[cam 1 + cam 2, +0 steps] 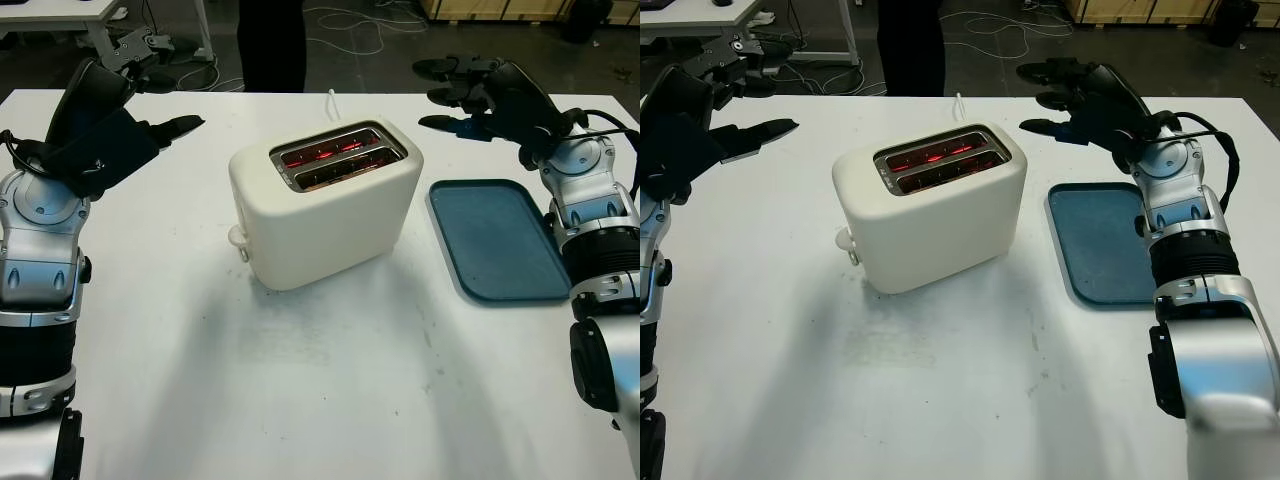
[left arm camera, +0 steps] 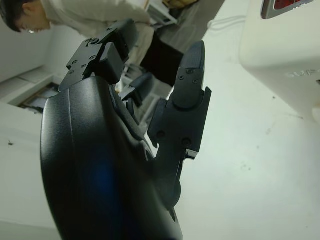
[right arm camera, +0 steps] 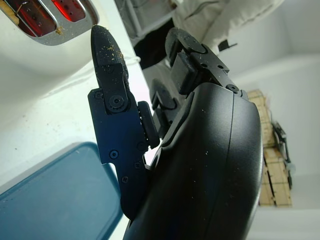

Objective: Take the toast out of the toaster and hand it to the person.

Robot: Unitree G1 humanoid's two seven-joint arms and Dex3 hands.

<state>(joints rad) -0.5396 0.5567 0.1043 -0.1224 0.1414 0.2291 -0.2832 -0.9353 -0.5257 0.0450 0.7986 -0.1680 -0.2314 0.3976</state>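
A cream two-slot toaster (image 1: 325,205) stands in the middle of the white table (image 1: 300,380). Its slots (image 1: 338,155) glow red inside; no toast rises above them. My left hand (image 1: 150,95) is open, raised over the table's far left, well apart from the toaster. My right hand (image 1: 455,95) is open, held above the table's far right, just beyond the toaster's right end. A person (image 1: 271,45) in dark trousers stands behind the table's far edge. The left wrist view shows the person (image 2: 90,12) in a light top.
A dark blue tray (image 1: 495,238) lies flat to the right of the toaster, below my right forearm. The toaster's white cord (image 1: 331,100) runs off the far edge. Cables lie on the floor (image 1: 380,30) behind.
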